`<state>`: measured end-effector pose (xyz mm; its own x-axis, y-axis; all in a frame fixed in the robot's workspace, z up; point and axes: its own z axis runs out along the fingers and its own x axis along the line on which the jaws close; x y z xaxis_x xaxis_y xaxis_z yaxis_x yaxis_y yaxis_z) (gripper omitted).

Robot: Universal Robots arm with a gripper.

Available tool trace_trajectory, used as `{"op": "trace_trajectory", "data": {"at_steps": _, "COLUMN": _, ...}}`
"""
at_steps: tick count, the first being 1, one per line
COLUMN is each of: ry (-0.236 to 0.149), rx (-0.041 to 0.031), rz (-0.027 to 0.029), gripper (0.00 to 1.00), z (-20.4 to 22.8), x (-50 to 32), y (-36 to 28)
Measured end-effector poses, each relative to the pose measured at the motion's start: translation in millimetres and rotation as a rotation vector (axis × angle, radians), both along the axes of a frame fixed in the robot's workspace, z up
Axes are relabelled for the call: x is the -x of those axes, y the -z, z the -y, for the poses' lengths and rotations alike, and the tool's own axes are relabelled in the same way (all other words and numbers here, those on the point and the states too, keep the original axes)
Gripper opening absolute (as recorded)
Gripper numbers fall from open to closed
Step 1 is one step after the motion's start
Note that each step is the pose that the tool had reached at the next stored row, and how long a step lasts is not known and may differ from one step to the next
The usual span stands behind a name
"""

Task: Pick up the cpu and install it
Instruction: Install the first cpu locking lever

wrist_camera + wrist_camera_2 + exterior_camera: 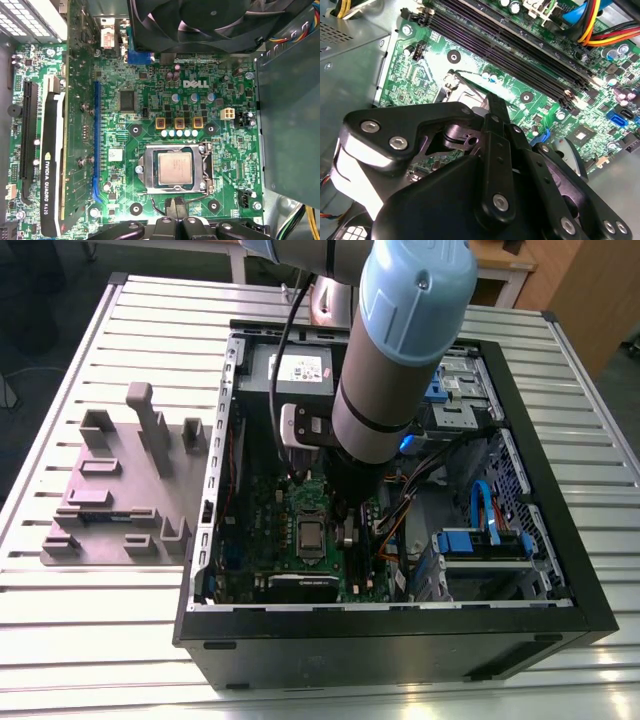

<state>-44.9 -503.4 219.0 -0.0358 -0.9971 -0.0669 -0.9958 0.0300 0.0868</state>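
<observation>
Sitting in its socket, the cpu lies bare; gripper state unclear.

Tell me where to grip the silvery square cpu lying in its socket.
Judging by its pose, take the small silvery square cpu by two opposite pale edges, coming straight down from above: it lies flat, face up, within the metal-framed socket, so its sides are hardly exposed.

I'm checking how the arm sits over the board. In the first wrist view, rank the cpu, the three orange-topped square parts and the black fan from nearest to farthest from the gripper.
1. The cpu, seated in its metal-framed socket, just beyond the gripper.
2. The three orange-topped square parts, in a row past the socket.
3. The black fan, at the board's far edge.
</observation>
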Motion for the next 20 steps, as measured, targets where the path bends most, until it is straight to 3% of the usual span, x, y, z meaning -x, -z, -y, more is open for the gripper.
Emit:
{"op": "trace_trajectory", "data": {"at_steps": 2, "ry": 0.000, "rx": 0.0095, "rz": 0.0003, "gripper": 0.10, "z": 0.1, "x": 0.1, "y": -0.1}}
{"op": "trace_trajectory", "data": {"at_steps": 5, "ry": 0.000, "rx": 0.0136, "rz": 0.0002, "gripper": 0.10, "z": 0.1, "x": 0.1, "y": 0.3}}
{"op": "trace_trajectory", "data": {"at_steps": 20, "ry": -0.034, "rx": 0.0132, "rz": 0.0017, "gripper": 0.10, "z": 2.2, "x": 0.1, "y": 6.7}}
